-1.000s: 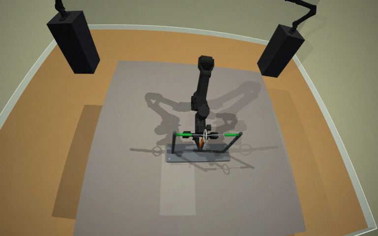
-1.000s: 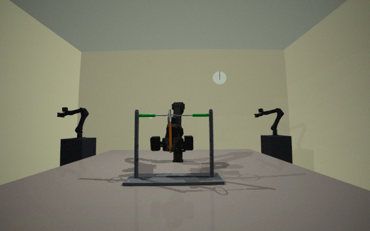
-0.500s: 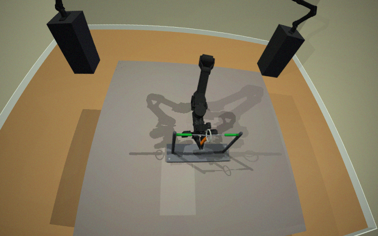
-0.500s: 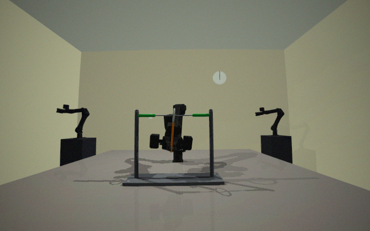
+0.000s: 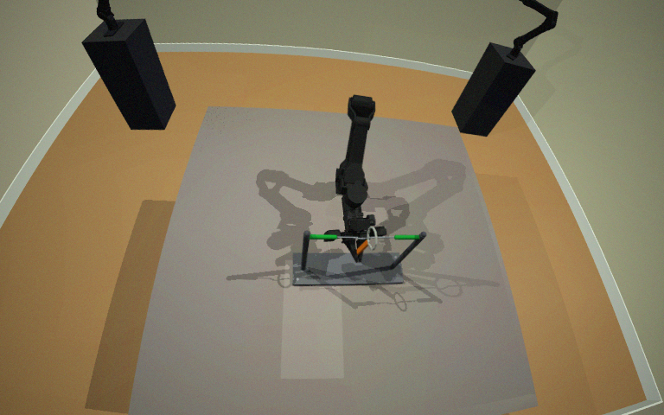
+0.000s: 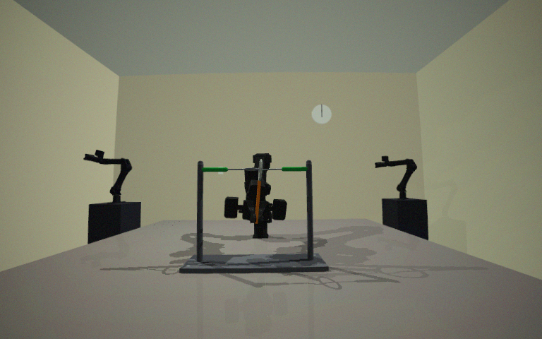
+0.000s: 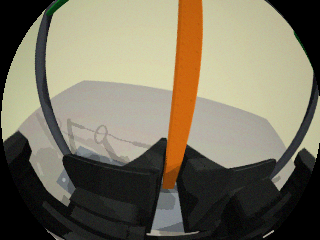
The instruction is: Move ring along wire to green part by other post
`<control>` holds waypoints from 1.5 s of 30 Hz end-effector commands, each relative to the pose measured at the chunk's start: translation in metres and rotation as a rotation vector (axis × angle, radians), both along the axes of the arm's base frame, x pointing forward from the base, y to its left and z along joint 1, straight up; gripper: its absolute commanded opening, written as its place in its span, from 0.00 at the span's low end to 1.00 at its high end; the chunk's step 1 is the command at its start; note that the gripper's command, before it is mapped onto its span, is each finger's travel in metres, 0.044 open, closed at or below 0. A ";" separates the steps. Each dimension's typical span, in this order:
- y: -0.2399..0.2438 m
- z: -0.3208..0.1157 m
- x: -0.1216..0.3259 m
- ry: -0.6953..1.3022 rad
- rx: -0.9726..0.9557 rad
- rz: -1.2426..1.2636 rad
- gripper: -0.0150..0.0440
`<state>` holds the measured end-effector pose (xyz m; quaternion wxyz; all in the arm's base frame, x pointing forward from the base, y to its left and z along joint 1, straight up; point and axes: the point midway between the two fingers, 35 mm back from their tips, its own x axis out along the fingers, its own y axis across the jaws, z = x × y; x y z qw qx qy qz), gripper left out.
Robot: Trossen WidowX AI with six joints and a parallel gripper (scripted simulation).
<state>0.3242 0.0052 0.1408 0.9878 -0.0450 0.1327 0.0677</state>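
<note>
The end effector (image 6: 257, 217) grips the orange handle (image 6: 258, 200) (ring (image 6: 260, 167) around the grey wire (image 6: 239, 169)), between posts.

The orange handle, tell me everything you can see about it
The orange handle is a long, slim, smooth rod that looks like plastic. Its lower end is clamped between the fingers of the black pincer, and it stands nearly upright, leaning slightly. At its top sits the pale ring, which circles the thin grey wire about midway between the two green sections.
</note>
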 end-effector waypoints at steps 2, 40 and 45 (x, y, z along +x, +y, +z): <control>0.009 0.001 -0.002 -0.005 0.030 -0.028 0.00; 0.055 0.002 -0.003 -0.003 0.093 -0.097 0.00; 0.060 0.002 -0.003 -0.004 0.090 -0.094 0.00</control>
